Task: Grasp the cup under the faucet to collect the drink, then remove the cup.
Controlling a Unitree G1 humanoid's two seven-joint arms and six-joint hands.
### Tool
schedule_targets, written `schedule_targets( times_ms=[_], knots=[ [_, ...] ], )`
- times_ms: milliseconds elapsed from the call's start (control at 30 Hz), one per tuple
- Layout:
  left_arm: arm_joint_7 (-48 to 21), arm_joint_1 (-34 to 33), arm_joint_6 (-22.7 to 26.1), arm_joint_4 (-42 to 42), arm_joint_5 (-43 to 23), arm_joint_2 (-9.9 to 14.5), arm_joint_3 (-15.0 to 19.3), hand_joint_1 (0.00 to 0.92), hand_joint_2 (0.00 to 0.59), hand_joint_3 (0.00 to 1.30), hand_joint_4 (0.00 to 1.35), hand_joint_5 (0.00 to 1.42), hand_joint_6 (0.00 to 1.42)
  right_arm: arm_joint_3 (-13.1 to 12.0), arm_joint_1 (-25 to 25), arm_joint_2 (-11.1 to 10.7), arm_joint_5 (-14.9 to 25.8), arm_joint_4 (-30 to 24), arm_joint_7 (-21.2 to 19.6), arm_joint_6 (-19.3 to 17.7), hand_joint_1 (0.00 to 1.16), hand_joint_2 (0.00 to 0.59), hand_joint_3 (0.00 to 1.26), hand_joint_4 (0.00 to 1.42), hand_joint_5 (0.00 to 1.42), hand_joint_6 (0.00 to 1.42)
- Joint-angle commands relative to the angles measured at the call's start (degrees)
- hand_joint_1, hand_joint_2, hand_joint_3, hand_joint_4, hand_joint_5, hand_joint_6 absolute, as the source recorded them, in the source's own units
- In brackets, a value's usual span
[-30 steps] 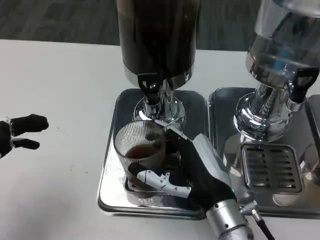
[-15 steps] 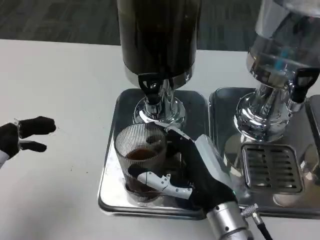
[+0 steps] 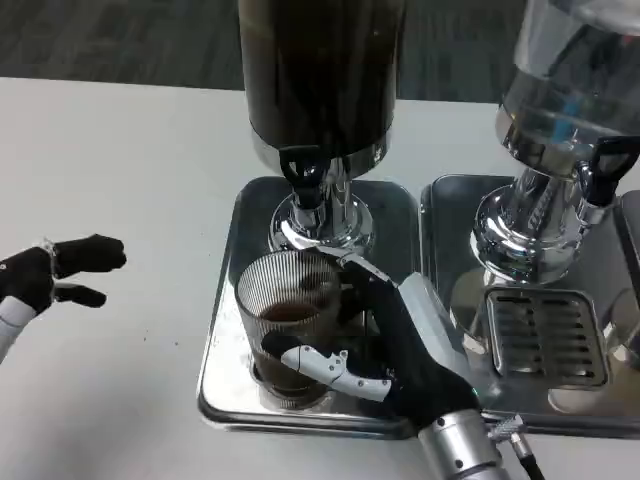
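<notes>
On the steel tray (image 3: 222, 340), your right hand (image 3: 400, 340) has its fingers (image 3: 325, 365) wrapped around the ribbed cup (image 3: 285, 320), part-filled with dark drink, just below the dark dispenser's faucet (image 3: 303, 172). Left hand (image 3: 50, 280) hangs over the counter (image 3: 110, 180), fingers spread, holding nothing.

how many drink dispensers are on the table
2: a dark dispenser at centre, over the cup, and a clear dispenser at right, cut off by the picture's edge. More may stand beyond the edge.
</notes>
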Motion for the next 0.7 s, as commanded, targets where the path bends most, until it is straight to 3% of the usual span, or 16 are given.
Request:
schedule_targets(
  times_ms=[33, 333, 700],
  knots=[
    [-0.6, -1.5, -0.1, 0.9, 1.4, 0.3, -1.5, 0.000, 0.173, 0.36, 0.30, 0.25, 0.45, -0.6, 0.6, 0.5, 0.4, 0.2, -1.5, -1.9, 0.58, 0.215, 0.37, 0.52, 0.61, 0.60],
    [-0.4, -3.0, -0.9, 2.6, 3.2, 0.3, -3.1, 0.000, 0.170, 0.34, 0.29, 0.25, 0.45, -0.8, 0.5, 0.6, 0.3, 0.5, -1.8, -2.1, 0.59, 0.214, 0.40, 0.54, 0.65, 0.66],
    [-0.6, -6.1, -4.3, 4.4, 7.3, 1.0, -6.4, 0.000, 0.182, 0.26, 0.15, 0.15, 0.34, -1.6, 1.2, 0.5, 0.4, -0.1, -2.5, -2.7, 0.60, 0.216, 0.41, 0.56, 0.66, 0.68]
  ],
)
